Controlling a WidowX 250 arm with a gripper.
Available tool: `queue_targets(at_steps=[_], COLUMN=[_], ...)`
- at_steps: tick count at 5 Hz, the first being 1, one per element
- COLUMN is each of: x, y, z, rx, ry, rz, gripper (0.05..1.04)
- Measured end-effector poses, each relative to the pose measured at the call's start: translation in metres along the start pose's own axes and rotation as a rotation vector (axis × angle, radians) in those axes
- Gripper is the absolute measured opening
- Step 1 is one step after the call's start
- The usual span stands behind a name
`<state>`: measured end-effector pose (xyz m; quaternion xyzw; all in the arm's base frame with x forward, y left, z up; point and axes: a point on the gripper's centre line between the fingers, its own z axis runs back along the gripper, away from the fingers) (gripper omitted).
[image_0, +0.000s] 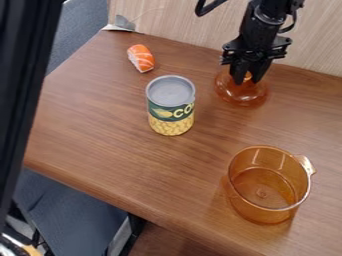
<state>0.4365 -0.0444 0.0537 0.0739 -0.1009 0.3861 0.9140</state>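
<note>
Amber lid (243, 95), upper right of frame, at end effector (247, 81): centre on knob (248, 76), avoid tilting; cannot tell how far open or whether gripping.

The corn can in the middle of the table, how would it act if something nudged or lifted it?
The can stands upright on its flat base, so a low push would probably slide it, though one near the rim might tip it. Its metal top suggests a stiff body. If full, it's likely fairly heavy for its size.
</note>
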Motion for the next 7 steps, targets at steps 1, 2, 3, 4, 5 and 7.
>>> queue_targets(at_steps=[1, 2, 3, 4, 5, 7], x=[-0.001, 0.001, 0.001, 0.001, 0.003, 0.005], y=[0.001, 0.003, 0.003, 0.002, 0.003, 0.008], z=[0.002, 0.002, 0.003, 0.003, 0.021, 0.047], rx=[0.006, 0.016, 0.017, 0.006, -0.036, -0.096], ry=[0.017, 0.009, 0.007, 0.010, -0.006, -0.035], rz=[0.018, 0.017, 0.020, 0.024, 0.031, 0.046], gripper=[0.768, 0.995, 1.003, 0.999, 0.999, 0.999])
